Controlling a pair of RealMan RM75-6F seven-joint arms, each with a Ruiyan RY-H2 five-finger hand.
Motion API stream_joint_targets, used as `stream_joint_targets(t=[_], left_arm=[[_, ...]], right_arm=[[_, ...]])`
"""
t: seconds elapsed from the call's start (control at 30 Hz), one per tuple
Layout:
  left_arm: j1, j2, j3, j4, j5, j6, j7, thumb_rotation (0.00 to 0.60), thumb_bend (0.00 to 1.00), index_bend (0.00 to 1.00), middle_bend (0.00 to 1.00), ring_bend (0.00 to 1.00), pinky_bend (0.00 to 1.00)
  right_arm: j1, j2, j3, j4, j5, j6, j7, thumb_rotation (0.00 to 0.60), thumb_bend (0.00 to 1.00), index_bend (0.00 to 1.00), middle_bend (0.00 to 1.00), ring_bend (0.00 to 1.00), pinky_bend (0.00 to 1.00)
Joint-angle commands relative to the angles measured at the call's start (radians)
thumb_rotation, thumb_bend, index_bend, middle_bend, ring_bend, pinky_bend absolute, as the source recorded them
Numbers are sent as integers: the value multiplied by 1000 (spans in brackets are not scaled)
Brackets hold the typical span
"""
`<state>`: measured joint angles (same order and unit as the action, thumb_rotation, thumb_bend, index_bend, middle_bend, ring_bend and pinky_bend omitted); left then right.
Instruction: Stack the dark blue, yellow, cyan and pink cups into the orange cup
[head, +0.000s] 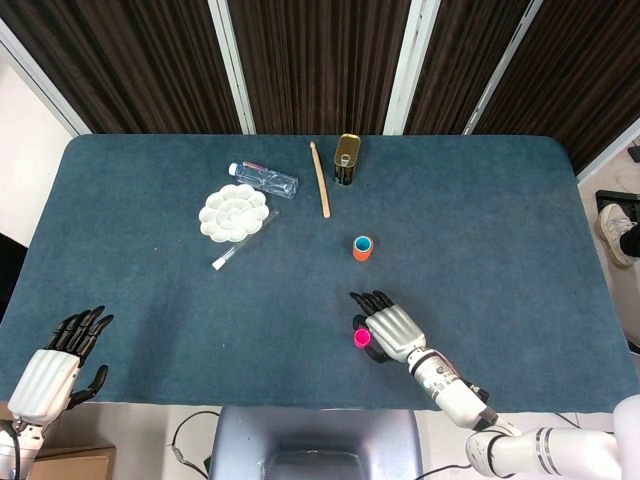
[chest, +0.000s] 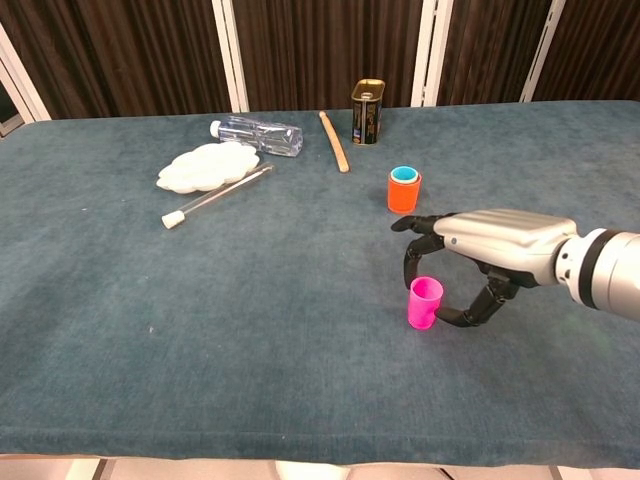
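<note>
The orange cup (head: 362, 249) (chest: 403, 192) stands upright mid-table with a cyan cup (chest: 404, 174) nested inside it; any cups beneath the cyan one are hidden. A pink cup (head: 361, 338) (chest: 425, 303) stands upright on the cloth nearer the front edge. My right hand (head: 393, 331) (chest: 492, 246) hovers just right of the pink cup, fingers (chest: 414, 258) arched over its far side and thumb low by its right side. I cannot tell if they touch it. My left hand (head: 56, 367) lies at the front left corner, fingers spread, holding nothing.
At the back left lie a white paint palette (head: 233, 212) (chest: 208, 166), a clear bottle (head: 264, 180) (chest: 257, 134) and a thin tube (head: 240, 241) (chest: 215, 197). A wooden stick (head: 320, 179) (chest: 334, 141) and a dark tin can (head: 346, 159) (chest: 367, 98) sit behind the orange cup.
</note>
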<state>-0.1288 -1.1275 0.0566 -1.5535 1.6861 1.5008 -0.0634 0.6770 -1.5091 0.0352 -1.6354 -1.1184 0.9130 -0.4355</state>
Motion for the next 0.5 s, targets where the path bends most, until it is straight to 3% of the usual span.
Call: stream_joint_targets(t=[0.03, 0.5], left_arm=[[0, 0, 0, 0, 1, 1, -1, 600, 460, 0, 0, 0, 110], [4, 2, 1, 1, 7, 10, -6, 600, 460, 0, 0, 0, 110]], right_arm=[[-1, -7, 2, 4, 4, 7, -6, 600, 476, 522, 0, 0, 0], [-7, -19, 21, 0, 7, 39, -2, 600, 476, 573, 0, 0, 0]])
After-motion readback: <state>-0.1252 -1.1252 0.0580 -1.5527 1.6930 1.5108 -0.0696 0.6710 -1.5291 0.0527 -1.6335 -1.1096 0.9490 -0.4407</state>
